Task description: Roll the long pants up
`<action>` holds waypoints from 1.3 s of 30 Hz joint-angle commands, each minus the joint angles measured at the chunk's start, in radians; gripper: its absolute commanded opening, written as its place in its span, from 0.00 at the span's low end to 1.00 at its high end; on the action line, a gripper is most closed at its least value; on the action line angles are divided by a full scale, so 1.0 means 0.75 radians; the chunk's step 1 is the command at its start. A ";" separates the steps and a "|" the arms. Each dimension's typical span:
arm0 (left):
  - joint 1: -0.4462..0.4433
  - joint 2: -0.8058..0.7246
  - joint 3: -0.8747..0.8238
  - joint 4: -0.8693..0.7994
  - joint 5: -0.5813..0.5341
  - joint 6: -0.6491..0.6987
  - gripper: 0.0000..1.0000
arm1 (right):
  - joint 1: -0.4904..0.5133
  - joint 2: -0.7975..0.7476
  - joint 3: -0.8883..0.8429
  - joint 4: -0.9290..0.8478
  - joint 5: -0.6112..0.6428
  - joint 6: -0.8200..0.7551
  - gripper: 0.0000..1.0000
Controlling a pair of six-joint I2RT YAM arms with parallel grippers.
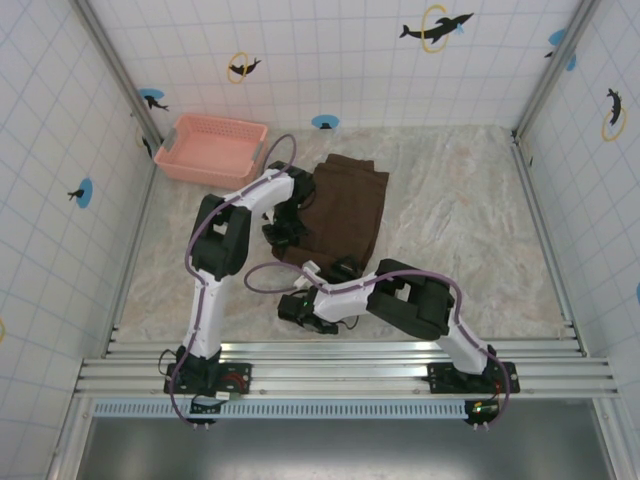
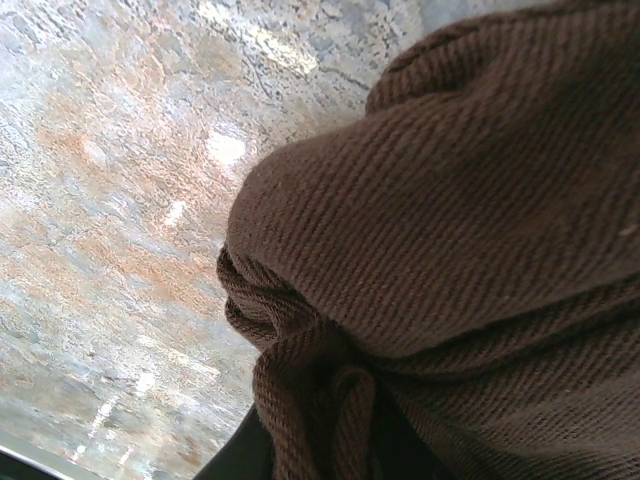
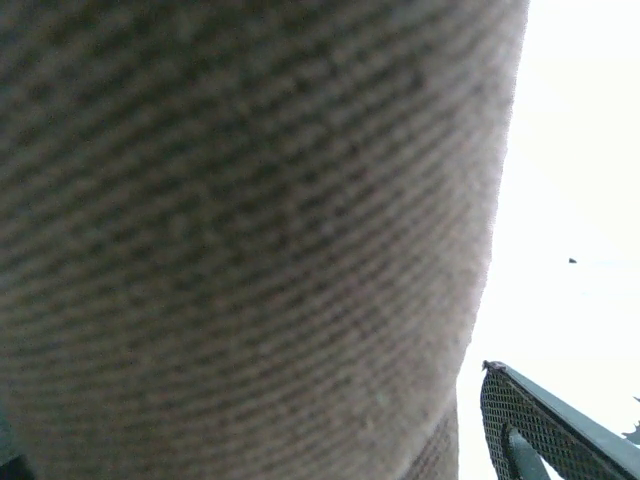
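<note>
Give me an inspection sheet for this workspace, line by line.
Surface: marbled beige table, no spills seen.
Job's things: long pants, dark brown, laid out folded mid-table.
Clutter: pink basket at far left, apart from the pants.
Grippers: left claw shut on the pants' left edge; right claw at their near edge, grip unclear.
Cables: purple cables looping along both arms.
Surroundings: white tiled walls, dolphin stickers; metal rails at the near edge.

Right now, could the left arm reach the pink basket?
Probably yes: the pink basket sits close to the left pincer with nothing between them, but that pincer is shut on the long pants.
</note>
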 commanded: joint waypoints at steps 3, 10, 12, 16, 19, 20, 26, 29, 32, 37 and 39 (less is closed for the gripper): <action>0.016 0.021 -0.049 -0.034 -0.032 0.048 0.00 | -0.005 0.094 0.019 0.010 -0.050 0.051 0.79; 0.020 0.017 -0.061 -0.035 -0.037 0.060 0.00 | -0.030 0.130 0.016 -0.039 0.016 0.110 0.27; 0.023 0.017 -0.063 -0.034 -0.037 0.062 0.00 | -0.037 0.128 0.006 -0.038 0.006 0.124 0.00; 0.030 0.011 -0.069 -0.027 -0.032 0.074 0.00 | -0.039 0.111 -0.018 0.008 -0.040 0.079 0.00; 0.044 -0.011 -0.093 0.010 -0.023 0.120 0.00 | -0.037 0.079 -0.033 0.046 -0.097 0.019 0.00; 0.049 -0.023 -0.104 0.030 -0.020 0.142 0.00 | -0.037 0.064 -0.042 0.057 -0.124 -0.003 0.00; 0.090 -0.278 -0.326 0.241 -0.121 0.153 0.88 | -0.061 -0.110 -0.105 0.147 -0.555 -0.204 0.00; 0.125 -0.410 -0.405 0.327 -0.168 0.178 0.97 | -0.107 -0.196 -0.124 0.136 -0.795 -0.260 0.00; 0.139 -0.568 -0.464 0.391 -0.245 0.207 0.97 | -0.181 -0.272 -0.126 0.115 -1.042 -0.314 0.00; 0.140 -0.845 -0.656 0.597 -0.257 0.214 0.97 | -0.316 -0.313 -0.058 0.045 -1.331 -0.420 0.00; 0.139 -0.948 -0.758 0.711 -0.227 0.205 0.97 | -0.371 -0.291 -0.021 0.017 -1.420 -0.444 0.00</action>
